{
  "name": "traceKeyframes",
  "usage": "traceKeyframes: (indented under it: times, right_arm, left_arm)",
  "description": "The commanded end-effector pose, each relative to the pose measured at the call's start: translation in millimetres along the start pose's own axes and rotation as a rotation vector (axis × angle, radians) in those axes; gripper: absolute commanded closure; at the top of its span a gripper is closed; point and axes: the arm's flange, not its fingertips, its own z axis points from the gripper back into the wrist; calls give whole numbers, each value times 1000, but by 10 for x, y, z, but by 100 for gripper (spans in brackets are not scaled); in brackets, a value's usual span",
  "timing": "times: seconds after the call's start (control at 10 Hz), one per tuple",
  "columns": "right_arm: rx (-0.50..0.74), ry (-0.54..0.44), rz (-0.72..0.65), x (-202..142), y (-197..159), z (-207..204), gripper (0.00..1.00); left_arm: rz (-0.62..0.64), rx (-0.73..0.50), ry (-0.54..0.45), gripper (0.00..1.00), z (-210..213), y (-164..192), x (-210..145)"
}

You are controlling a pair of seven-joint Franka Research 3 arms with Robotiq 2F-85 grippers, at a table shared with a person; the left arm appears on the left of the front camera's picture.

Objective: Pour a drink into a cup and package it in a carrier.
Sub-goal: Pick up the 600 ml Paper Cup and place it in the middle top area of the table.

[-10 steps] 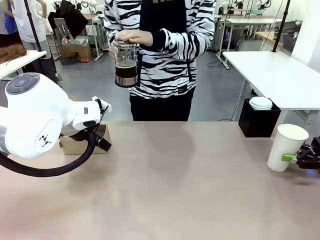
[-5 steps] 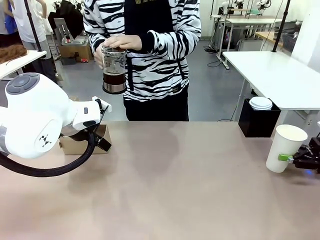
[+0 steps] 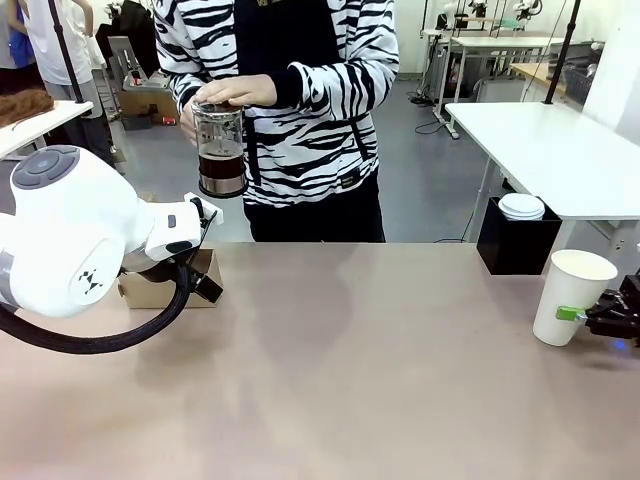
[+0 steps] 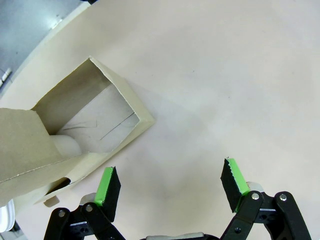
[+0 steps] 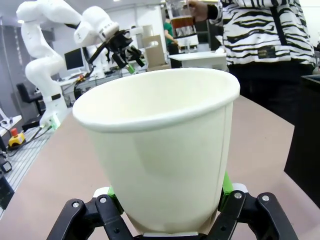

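Observation:
At the table's right edge stands the white paper cup (image 3: pixel 573 295), open-topped and upright, with my right gripper (image 3: pixel 578 317) shut on its lower part. In the right wrist view the cup (image 5: pixel 160 145) sits between the green pads (image 5: pixel 227 184). My left gripper (image 4: pixel 170 187) hangs open over bare table beside the brown cardboard carrier (image 4: pixel 75 130), which rests at the far left (image 3: pixel 150 290). At the far side a person holds a glass jug (image 3: pixel 221 150) in both hands above the floor, with the dark drink (image 3: pixel 221 166) in its lower part.
A black bin (image 3: pixel 518 245) with a stack of white lids (image 3: pixel 521 206) on top stands on the table's far right corner. My left arm's white body (image 3: pixel 70 235) bulks over the left side of the table.
My right gripper has shut on the cup, nudging it slightly. The person has stepped to the left with the jug. The left arm has not moved.

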Motion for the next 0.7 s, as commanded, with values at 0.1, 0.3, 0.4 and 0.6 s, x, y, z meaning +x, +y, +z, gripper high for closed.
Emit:
traceKeyframes:
  times: [0.1, 0.3, 0.4, 0.6]
  right_arm:
    - [-158, 51, -8, 755, 324, -419, 20]
    - [-159, 96, -78, 1132, 270, -937, 20]
    - [-178, 110, -88, 1223, 212, -1253, 20]
    - [-167, 109, -113, 1302, 0, -1873, 20]
  left_arm:
    - [0, -1, -1, 0, 3, -1, -1]
    - [0, -1, -1, 0, 3, -1, -1]
    - [0, -1, -1, 0, 3, -1, -1]
    - [0, -1, -1, 0, 3, -1, -1]
